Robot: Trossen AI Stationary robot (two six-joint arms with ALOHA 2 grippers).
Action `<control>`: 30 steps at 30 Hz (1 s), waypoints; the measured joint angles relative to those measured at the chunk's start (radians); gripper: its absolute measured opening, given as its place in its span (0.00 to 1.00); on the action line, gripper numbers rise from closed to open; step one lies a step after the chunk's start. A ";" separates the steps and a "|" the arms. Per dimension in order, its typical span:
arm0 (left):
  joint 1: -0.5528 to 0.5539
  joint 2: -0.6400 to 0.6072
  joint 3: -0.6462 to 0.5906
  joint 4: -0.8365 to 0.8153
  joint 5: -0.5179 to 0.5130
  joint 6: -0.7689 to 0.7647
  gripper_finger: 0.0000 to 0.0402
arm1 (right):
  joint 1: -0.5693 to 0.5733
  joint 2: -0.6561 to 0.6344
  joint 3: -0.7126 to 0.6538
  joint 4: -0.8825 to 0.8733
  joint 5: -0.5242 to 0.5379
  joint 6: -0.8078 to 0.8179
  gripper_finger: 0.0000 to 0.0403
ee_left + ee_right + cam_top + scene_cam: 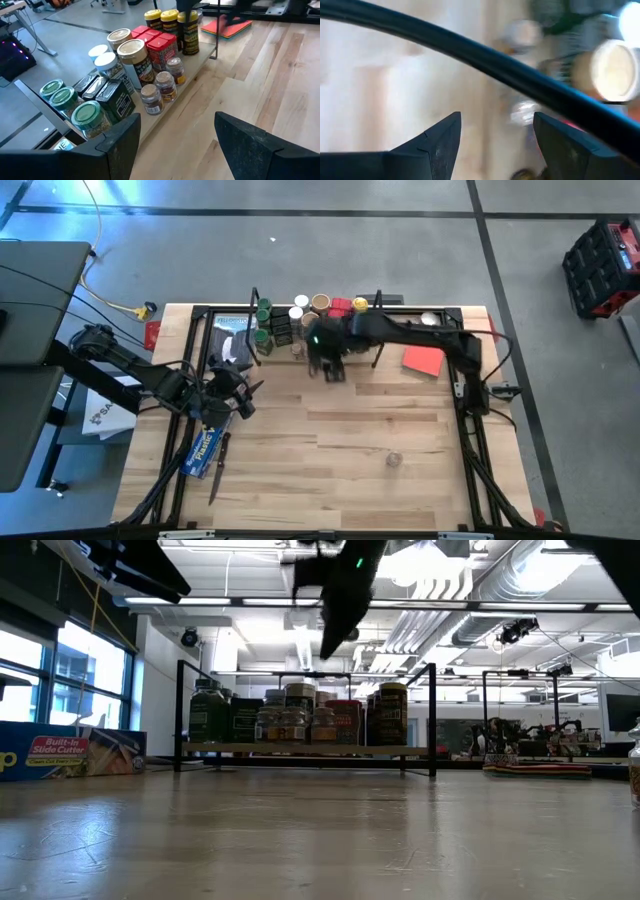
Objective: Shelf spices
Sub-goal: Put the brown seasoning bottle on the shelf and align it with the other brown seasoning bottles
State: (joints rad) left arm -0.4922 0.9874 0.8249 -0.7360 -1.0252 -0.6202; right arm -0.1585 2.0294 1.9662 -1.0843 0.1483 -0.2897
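**Spotter:** What's nearest you?

**Operator:** A lone small jar stands on the bare tabletop, well in front of the shelf and apart from everything else. To the shelf's front left I see my left tool, fingers spread and empty, hovering beside the long blue box.

**Spotter:** And the right one?

**Operator:** My right tool hangs just in front of the shelf's middle, raised above the board. Its fingers stand apart with nothing between them; a black cable of the arm crosses its wrist view.

**Spotter:** Where are the spices?

**Operator:** The spices stand packed on the shelf's wooden board: green-lidded jars at its left end, tan-lidded jars and red tins in the middle, yellow-lidded jars toward the right, tiny clear jars along the front edge.

**Spotter:** Anything beyond?

**Operator:** A flat red card lies right of the shelf's right end.
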 joint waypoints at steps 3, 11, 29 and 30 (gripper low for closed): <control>-0.009 0.000 0.000 0.000 0.000 -0.007 0.62 | 0.086 -0.079 -0.060 -0.064 -0.026 0.024 0.60; -0.031 0.003 0.000 0.000 -0.014 -0.006 0.62 | 0.331 -0.349 -0.408 -0.175 -0.047 0.485 0.60; -0.031 0.003 0.000 0.001 -0.064 0.005 0.62 | 0.833 -0.497 -0.912 0.236 -0.276 1.335 0.60; -0.031 0.003 0.000 0.001 -0.064 0.005 0.62 | 0.835 -0.497 -0.929 0.250 -0.255 1.361 0.60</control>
State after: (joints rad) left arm -0.5236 0.9901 0.8249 -0.7349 -1.0893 -0.6151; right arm 0.6768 1.5322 1.0372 -0.8342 -0.1072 1.0715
